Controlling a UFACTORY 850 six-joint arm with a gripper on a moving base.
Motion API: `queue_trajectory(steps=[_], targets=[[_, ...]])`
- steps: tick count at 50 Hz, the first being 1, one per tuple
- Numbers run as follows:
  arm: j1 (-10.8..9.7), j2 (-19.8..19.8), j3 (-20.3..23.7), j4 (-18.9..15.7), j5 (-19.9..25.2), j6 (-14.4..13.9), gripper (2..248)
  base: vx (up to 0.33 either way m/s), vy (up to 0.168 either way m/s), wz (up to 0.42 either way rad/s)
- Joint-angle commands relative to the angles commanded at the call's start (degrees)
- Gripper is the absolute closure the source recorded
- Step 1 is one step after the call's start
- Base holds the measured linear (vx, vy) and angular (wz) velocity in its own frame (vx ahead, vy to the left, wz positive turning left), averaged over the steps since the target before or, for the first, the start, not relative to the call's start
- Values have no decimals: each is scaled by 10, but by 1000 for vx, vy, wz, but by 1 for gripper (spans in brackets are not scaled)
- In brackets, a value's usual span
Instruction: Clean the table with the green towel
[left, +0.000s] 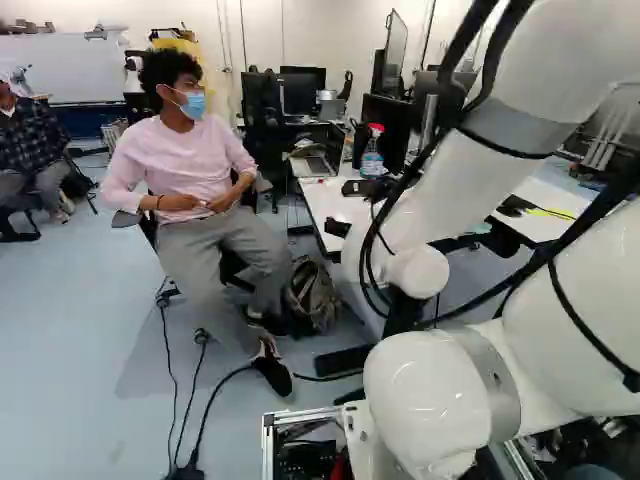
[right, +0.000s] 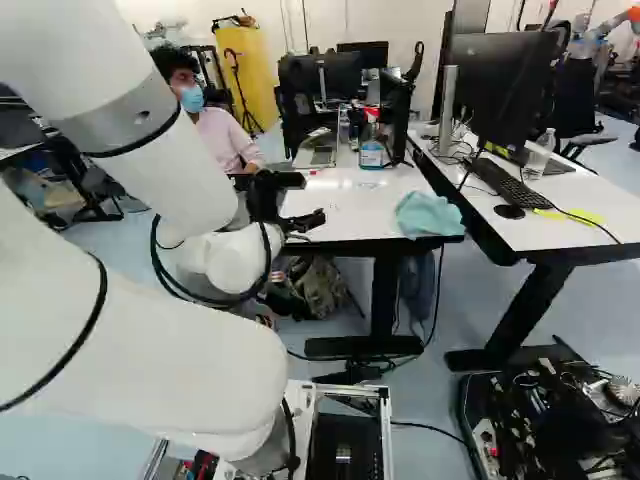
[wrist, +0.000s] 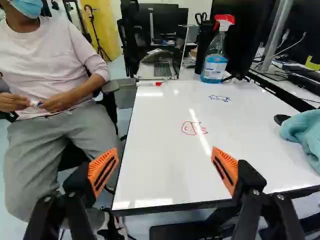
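The gripper (wrist: 165, 150) is hanging wide open, grasping nothing; the towel (wrist: 305, 134) is lying near the table edge (wrist: 172, 208), where careless nudging is risking a fall!

Right base view: crumpled teal fabric towel (right: 428, 213) lies on white rectangular tabletop (right: 348, 205), near right corner — clear red-topped spray bottle (wrist: 215, 58) at far end. Blue ink drawing (wrist: 219, 98) between bottle and red fish-shaped drawing (wrist: 194, 128) — black flat keyboard (right: 505, 182) on white desk (right: 545, 232) to the right.
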Motion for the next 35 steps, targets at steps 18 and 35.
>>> queue_trajectory(steps=[18,35], targets=[[-30,-23,-19,0,0,0,3,0,0,0],[-61,-45,-39,0,0,0,3,0,0,0]])
